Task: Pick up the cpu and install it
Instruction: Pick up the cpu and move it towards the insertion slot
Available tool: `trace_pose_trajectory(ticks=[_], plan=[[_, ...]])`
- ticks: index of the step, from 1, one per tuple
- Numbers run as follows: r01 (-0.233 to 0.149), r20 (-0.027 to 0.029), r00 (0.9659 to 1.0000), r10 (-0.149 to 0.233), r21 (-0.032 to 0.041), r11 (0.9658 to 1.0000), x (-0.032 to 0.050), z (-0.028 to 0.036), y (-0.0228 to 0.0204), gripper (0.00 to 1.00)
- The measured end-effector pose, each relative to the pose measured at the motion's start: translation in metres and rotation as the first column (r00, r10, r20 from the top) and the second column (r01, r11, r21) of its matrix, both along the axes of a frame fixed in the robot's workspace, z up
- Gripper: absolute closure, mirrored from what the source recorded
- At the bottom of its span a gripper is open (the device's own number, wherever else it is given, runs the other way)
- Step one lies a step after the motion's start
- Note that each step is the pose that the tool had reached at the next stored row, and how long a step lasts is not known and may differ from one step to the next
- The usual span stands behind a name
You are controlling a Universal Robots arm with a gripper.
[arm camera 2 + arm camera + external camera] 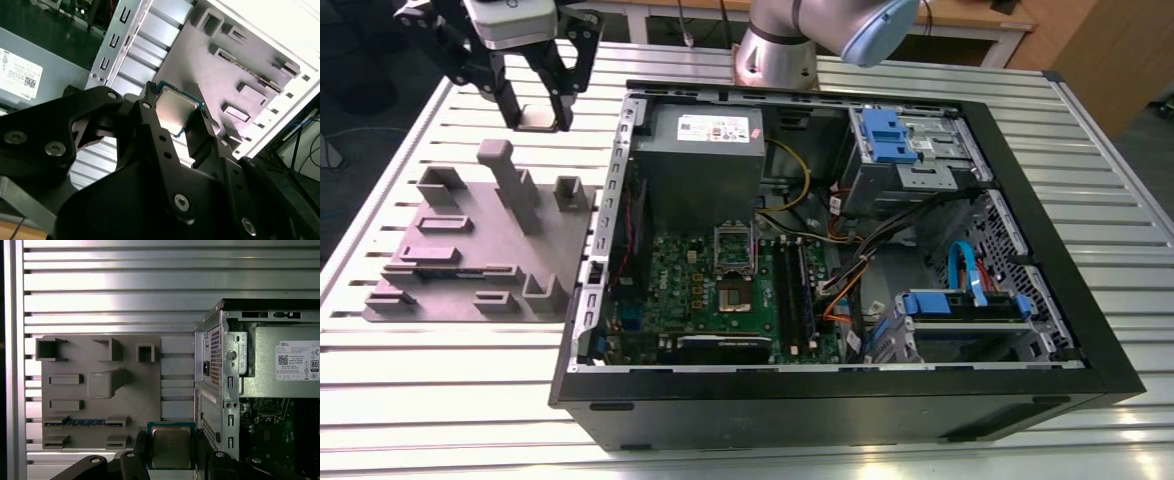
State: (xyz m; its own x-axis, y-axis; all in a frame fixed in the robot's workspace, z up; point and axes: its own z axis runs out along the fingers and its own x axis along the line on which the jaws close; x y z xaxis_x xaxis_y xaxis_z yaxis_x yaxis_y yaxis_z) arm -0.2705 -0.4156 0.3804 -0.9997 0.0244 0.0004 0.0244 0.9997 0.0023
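In the exterior view the gripper (542, 120) hangs above the far corner of the table, beyond the grey stepped block (480, 250). Its upper part is cut off by the picture's edge, and we can hardly make out what sits between its fingertips. Both wrist views settle that: the fingers (140, 446) are closed on the cpu (171, 446), pinching it by two opposite edges with its metal top towards the cameras. In the second wrist view a finger hides part of the cpu (175, 111).

The open computer case (854, 398) lies on its side at the exterior view's right of the block, and cables partly veil its motherboard (720, 290). Block and case rest on a slatted aluminium table (454, 390). Behind stand the arm's base (774, 55) and some wooden furniture (1074, 35).
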Motion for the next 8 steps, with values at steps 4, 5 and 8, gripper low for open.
trace_pose_trajectory(ticks=[4, 5, 8], plan=[[0.000, 0.0000, 1.0000, 0.000, 0.0000, 1.0000, 0.0001, 0.0000, 0.0000, 0.53], [0.000, 0.0000, 1.0000, 0.000, 0.0000, 1.0000, 0.0001, 0.0000, 0.0000, 0.53], [0.000, 0.0000, 1.0000, 0.000, 0.0000, 1.0000, 0.0001, 0.0000, 0.0000, 0.53]])
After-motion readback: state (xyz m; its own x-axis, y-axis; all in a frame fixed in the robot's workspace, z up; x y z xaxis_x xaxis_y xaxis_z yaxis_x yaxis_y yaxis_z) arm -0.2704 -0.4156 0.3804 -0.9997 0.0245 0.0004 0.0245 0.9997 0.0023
